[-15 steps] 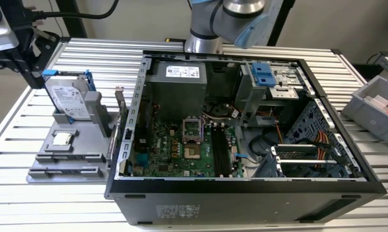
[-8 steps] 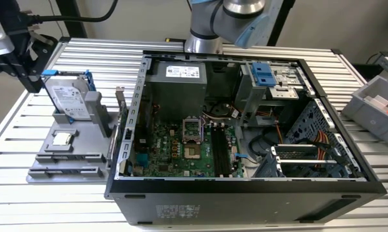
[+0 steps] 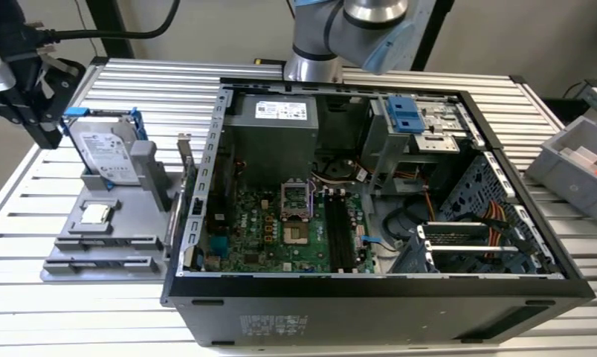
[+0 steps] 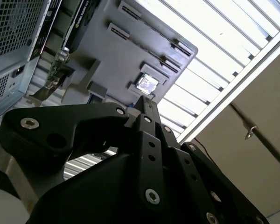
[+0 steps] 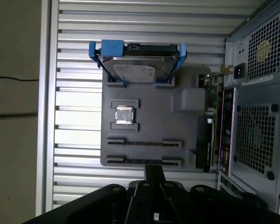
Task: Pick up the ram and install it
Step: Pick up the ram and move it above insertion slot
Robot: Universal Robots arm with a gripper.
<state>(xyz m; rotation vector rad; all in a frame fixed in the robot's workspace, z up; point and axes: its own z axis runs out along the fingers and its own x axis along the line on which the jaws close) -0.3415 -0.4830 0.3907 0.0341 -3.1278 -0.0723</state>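
Hovering near the gray tray (image 5: 149, 116) on the exterior view's left, held claw (image 4: 147, 105) pressed together, well apart from the computer case (image 3: 378, 297). Could not tell the ram's place: tray slots (image 5: 144, 142) or motherboard slots (image 3: 343, 230).

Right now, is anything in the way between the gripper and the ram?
Nothing visible does. In the first wrist view the gripper points down at the grey holder, toward the long slot where what is probably the ram, a thin dark strip on edge, sits. Only open air shows between them.
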